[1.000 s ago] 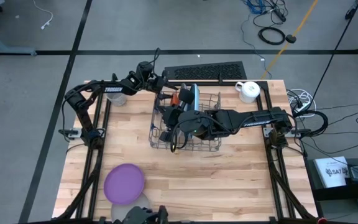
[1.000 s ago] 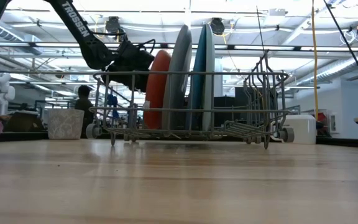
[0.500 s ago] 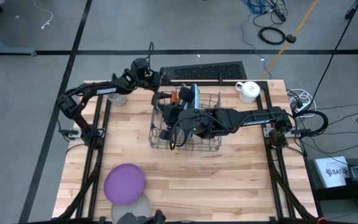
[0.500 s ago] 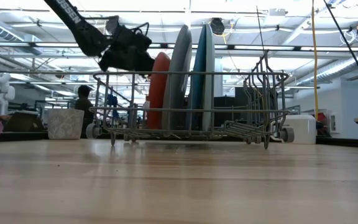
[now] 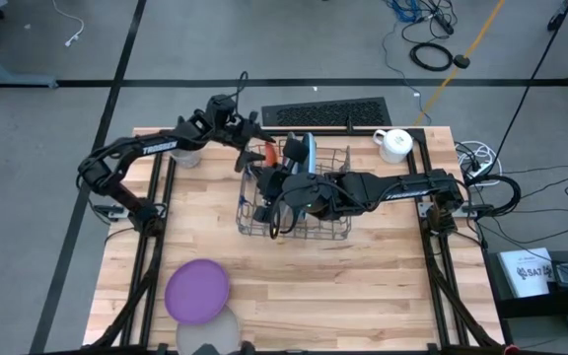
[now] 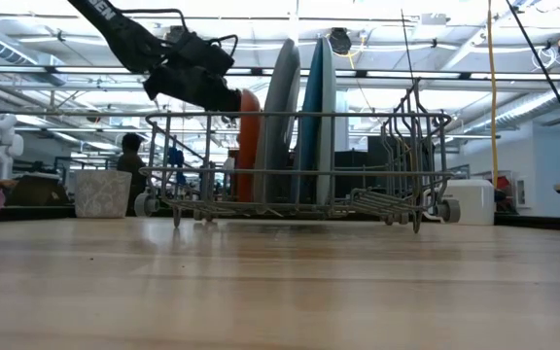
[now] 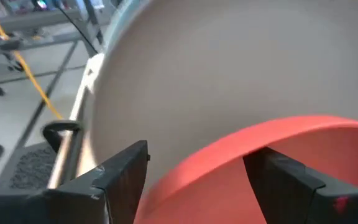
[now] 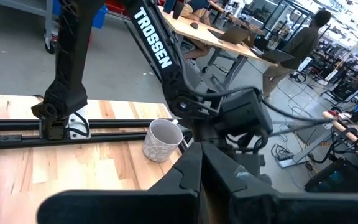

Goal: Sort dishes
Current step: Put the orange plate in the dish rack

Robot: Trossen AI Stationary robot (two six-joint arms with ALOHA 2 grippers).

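Note:
A wire dish rack (image 5: 299,225) stands mid-table with three plates upright in its slots: orange (image 6: 249,146), grey (image 6: 280,117) and dark blue (image 6: 314,117). My left gripper (image 6: 229,99) is open just above the rack's left end. Its fingers stand on either side of the orange plate's top rim (image 7: 241,155) without plainly touching it. My right gripper (image 5: 269,180) reaches high over the rack from the right, and its fingers (image 8: 191,171) are shut. A purple plate (image 5: 197,290) lies on a whitish plate (image 5: 223,331) near the front edge. My right gripper is shut above the rack, touching neither a wire nor a plate; its own body hides the tips in the high view.
A grey mug (image 6: 102,192) stands at the far left by the left arm. A white mug (image 5: 394,144) stands at the far right. A dark keyboard-like mat (image 5: 325,113) lies beyond the far edge. Bare wood lies in front of the rack.
My left gripper has risen from the orange plate's rim and drawn a little toward the table's left. The orange plate now stands lower in the rack than a second ago.

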